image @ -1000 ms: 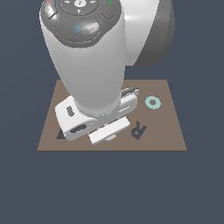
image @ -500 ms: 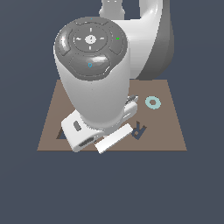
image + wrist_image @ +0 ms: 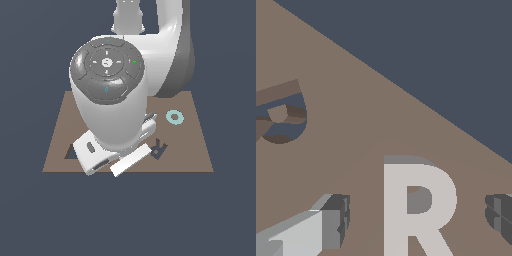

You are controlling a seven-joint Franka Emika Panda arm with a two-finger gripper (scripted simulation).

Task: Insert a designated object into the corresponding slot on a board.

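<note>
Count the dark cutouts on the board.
2: an R-shaped slot toward the exterior view's right, another cutout at its left. The arm may hide more.

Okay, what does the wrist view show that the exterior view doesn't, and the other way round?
Only the wrist view shows the pale beige R-shaped piece lying flat on the board, between the open gripper's fingertips, which are clear of it. Only the exterior view shows the white robot arm, the light-blue ring and the board's full outline. Both show the flat brown board and the dark R-shaped cutout.
</note>
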